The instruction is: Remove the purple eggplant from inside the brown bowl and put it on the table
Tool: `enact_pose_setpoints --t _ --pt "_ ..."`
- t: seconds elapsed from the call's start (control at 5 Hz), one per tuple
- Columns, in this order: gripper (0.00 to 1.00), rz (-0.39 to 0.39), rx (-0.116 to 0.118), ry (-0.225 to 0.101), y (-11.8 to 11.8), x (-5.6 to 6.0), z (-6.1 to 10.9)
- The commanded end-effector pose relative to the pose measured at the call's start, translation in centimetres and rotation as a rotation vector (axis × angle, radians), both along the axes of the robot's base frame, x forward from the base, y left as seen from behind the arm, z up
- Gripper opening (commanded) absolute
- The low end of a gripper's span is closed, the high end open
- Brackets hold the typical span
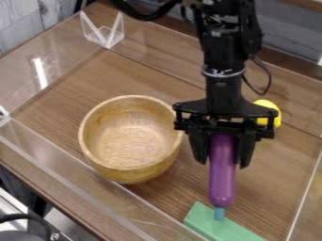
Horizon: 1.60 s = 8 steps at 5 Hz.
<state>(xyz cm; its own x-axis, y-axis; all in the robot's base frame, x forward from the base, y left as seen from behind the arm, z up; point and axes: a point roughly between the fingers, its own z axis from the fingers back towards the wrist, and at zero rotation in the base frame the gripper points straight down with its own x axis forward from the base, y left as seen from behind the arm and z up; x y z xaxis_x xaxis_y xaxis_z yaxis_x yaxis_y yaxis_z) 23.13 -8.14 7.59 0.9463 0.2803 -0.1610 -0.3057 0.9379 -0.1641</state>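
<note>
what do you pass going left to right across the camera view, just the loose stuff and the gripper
brown bowl → gripper shut on the purple eggplant, hanging stem down → yellow lemon. The green block sits under the eggplant, so it is left out.

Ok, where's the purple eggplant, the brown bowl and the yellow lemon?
purple eggplant [223, 175], camera view, on its glossy middle below the claw.
brown bowl [107, 120], camera view, on its thick left rim.
yellow lemon [268, 112], camera view, on its visible right side.
</note>
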Motion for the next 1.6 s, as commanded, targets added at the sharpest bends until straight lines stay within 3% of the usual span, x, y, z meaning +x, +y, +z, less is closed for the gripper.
enact_pose_setpoints --t 0.0,1.4 --pt "0.0 0.007 -0.007 -0.05 0.28 1.11 1.17" --pt "0.0 0.01 0.018 -0.065 0.57 1.06 0.43"
